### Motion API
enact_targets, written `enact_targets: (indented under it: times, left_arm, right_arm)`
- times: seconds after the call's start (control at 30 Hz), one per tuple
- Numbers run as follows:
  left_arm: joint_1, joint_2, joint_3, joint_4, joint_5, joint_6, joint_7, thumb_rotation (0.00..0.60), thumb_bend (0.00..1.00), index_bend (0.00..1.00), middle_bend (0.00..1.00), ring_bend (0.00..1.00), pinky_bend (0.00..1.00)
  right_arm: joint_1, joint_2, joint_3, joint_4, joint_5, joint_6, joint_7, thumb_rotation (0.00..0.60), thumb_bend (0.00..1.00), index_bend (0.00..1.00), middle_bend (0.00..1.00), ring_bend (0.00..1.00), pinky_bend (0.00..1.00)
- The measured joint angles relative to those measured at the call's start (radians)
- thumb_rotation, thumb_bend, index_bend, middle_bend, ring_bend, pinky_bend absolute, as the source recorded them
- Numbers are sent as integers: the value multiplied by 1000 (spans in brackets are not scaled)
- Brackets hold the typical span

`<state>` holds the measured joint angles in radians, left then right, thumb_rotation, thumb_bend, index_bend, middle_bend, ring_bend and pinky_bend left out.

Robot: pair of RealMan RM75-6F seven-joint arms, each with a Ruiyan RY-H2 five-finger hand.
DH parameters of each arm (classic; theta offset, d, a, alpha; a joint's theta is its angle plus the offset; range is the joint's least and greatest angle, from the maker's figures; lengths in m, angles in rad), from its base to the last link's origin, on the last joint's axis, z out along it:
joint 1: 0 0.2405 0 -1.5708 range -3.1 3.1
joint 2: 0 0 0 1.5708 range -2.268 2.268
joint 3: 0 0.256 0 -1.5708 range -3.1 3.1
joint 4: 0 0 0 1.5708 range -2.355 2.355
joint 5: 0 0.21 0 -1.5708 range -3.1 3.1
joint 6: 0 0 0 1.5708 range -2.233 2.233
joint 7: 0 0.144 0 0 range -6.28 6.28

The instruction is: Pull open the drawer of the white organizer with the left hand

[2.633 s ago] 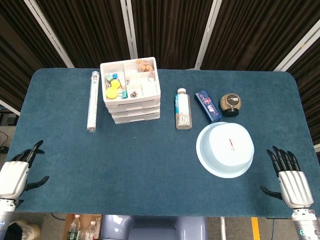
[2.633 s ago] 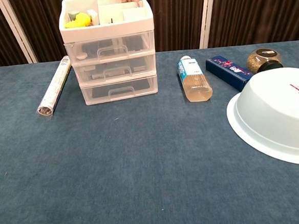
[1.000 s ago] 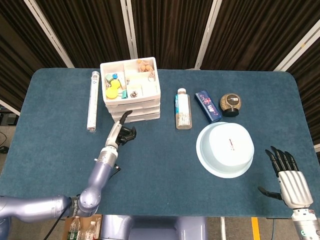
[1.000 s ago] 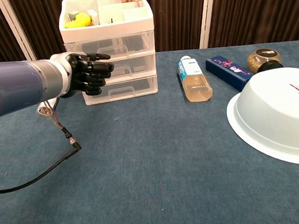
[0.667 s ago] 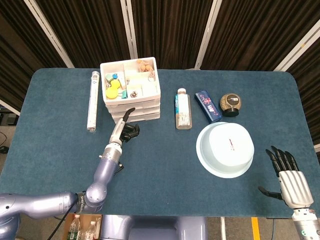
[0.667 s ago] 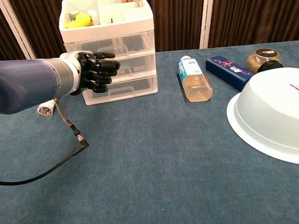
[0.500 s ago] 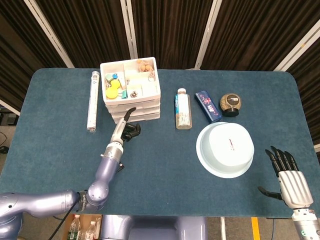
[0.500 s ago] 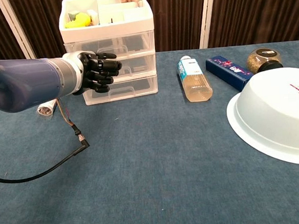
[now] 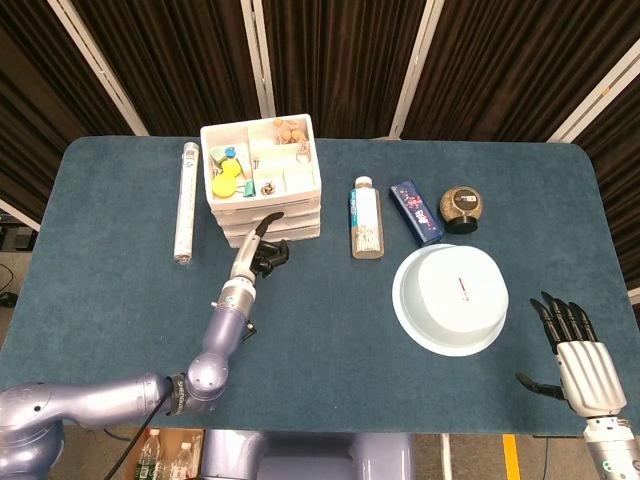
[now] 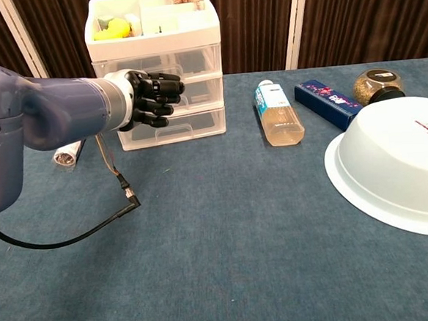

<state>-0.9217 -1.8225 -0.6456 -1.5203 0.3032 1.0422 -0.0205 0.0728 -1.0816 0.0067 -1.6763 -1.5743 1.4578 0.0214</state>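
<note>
The white organizer (image 9: 262, 180) (image 10: 154, 41) stands at the back left, with three clear drawers stacked under a tray of small items. All three drawers sit flush. My left hand (image 9: 263, 246) (image 10: 153, 98) is at the organizer's front, fingers apart and half curled over the middle drawer (image 10: 200, 92), hiding its handle. Whether the fingers touch the handle is unclear. The bottom drawer (image 10: 173, 126) shows below the hand. My right hand (image 9: 579, 358) rests open at the table's near right corner, away from everything.
A rolled paper tube (image 9: 185, 200) (image 10: 68, 152) lies left of the organizer. To its right are a bottle (image 9: 366, 218) (image 10: 277, 113), a blue box (image 9: 415, 211) (image 10: 329, 102), a round jar (image 9: 461, 208) (image 10: 374, 85) and a white bowl (image 9: 450, 298) (image 10: 398, 169). A black cable (image 10: 120, 189) hangs from my left arm.
My left arm came up from the near left corner and reached the organizer; over the last second the hand shifted right along the drawer fronts. The drawers and the right hand stayed put.
</note>
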Motion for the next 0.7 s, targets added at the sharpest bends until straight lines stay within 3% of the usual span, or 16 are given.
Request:
enact_targets:
  times: [0.7]
  left_arm:
    - [-21, -13, -7, 19, 5, -34, 10, 600, 664, 213, 987, 926, 926]
  right_arm:
    - [1, -1, -1, -1, 0, -2, -5, 600, 111, 0, 0, 0, 0]
